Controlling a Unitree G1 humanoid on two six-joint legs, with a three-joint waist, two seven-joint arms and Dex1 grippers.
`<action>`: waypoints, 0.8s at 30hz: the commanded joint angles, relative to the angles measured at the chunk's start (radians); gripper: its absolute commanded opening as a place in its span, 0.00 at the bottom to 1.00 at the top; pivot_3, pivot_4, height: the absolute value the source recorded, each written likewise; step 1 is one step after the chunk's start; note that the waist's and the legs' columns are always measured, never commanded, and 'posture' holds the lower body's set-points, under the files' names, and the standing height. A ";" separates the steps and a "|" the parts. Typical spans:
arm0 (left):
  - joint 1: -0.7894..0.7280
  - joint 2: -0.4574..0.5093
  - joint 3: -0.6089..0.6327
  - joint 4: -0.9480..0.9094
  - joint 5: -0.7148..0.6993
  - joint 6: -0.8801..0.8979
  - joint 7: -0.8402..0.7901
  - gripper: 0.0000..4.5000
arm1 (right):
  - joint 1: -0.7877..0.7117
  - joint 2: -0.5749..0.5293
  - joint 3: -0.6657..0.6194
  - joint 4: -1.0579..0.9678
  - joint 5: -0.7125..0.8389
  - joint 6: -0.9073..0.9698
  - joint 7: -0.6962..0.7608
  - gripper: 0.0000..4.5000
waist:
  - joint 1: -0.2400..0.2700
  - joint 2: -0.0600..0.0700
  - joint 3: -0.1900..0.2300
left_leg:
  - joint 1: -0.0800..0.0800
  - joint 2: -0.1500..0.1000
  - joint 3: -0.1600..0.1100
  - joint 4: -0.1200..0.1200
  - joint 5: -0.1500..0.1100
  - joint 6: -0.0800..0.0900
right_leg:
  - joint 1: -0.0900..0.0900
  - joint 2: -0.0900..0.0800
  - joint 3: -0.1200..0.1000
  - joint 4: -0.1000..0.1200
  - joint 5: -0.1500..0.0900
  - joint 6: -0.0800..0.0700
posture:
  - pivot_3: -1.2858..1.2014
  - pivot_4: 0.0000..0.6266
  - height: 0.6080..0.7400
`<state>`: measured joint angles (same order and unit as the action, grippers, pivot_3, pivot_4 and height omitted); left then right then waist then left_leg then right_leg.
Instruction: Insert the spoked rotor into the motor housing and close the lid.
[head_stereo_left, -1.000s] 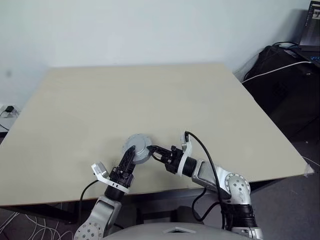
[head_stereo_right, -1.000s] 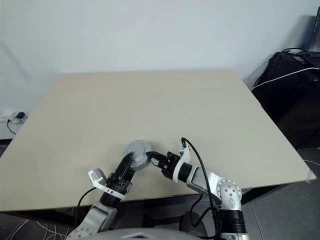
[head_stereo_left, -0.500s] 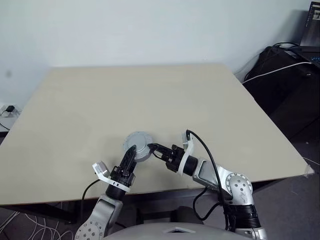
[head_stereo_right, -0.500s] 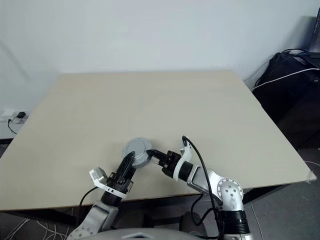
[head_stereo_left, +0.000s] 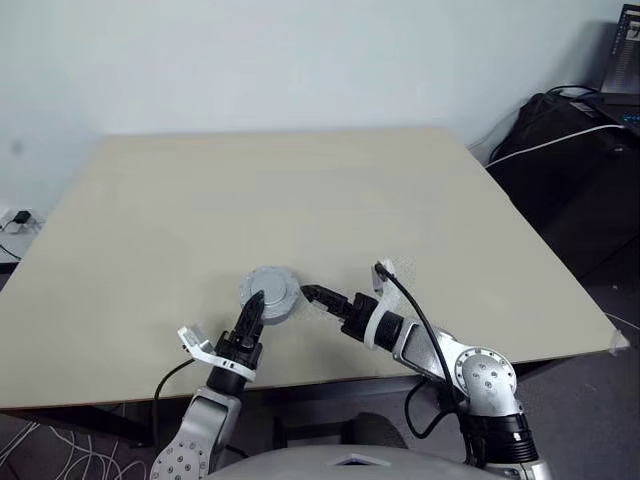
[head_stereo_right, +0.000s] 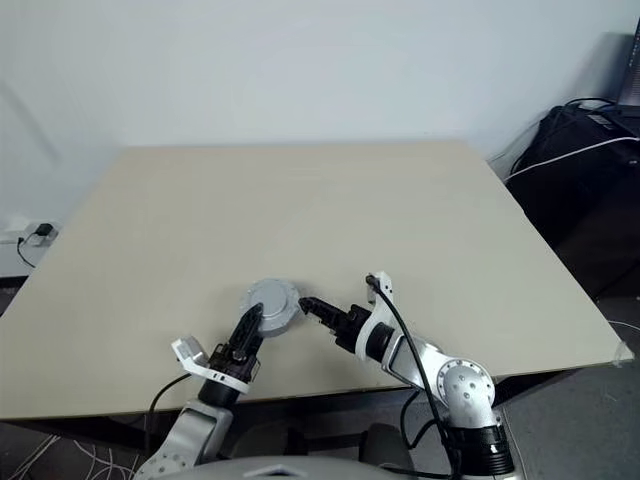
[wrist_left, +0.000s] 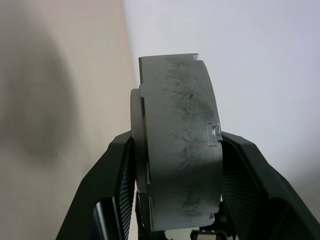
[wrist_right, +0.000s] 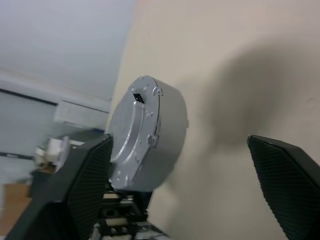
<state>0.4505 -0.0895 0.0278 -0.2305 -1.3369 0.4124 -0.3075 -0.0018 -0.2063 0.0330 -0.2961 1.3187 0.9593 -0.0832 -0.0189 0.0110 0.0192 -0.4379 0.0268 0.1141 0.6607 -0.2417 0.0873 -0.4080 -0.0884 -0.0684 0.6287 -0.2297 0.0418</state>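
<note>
Housing and lid read as one closed grey drum, the motor housing (head_stereo_left: 270, 295), clamped edgewise in my left hand (wrist_left: 175, 200) just over the tabletop (head_stereo_left: 300, 190); right hand (head_stereo_left: 312, 295) spread wide beside it, touching nothing. Rotor hidden; I judge assembly nearly finished

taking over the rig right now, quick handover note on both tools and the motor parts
Left tool: shut on the grey round motor assembly, holding it by its two flat faces above the table.
Right tool: open, just beside the assembly, not gripping it.
Done: the assembly looks closed; the lid sits on it. The rotor cannot be seen.
Left: check the lid is fully seated, then set the assembly down.
</note>
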 joint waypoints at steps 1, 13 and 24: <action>-0.095 -0.101 0.010 -0.047 0.002 -0.056 0.007 0.47 | 0.008 -0.049 0.040 -0.105 -0.181 -0.094 0.102 1.00 | 0.002 0.000 0.000 | 0.000 0.000 0.000 0.000 0.000 0.000 | 0.000 0.000 0.000 0.000 0.000 0.000 | 0.52 0.00 1.00; -0.224 -0.059 0.148 0.077 0.005 -0.203 0.098 0.47 | 0.172 -0.200 0.240 -0.085 -0.921 -0.719 0.440 1.00 | 0.009 -0.005 -0.003 | 0.000 0.001 0.001 0.004 0.000 0.000 | 0.002 0.007 0.001 0.000 0.000 0.002 | 0.52 0.00 1.00; -0.427 0.039 0.300 0.297 0.067 -0.185 0.125 0.46 | 0.225 -0.150 0.224 -0.003 -1.051 -0.939 0.536 1.00 | 0.011 -0.010 -0.003 | 0.002 0.002 0.001 0.005 0.000 -0.001 | 0.004 0.008 0.001 0.000 0.003 0.001 | 0.52 0.00 1.00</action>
<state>0.0723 -0.0581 0.3083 0.0789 -1.2823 0.2311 -0.1718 0.2261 -0.3569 0.2740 -0.2922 0.2747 0.0532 0.4316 -0.0077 0.0006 0.0159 -0.4354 0.0292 0.1149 0.6658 -0.2413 0.0867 -0.4042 -0.0803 -0.0675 0.6289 -0.2268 0.0426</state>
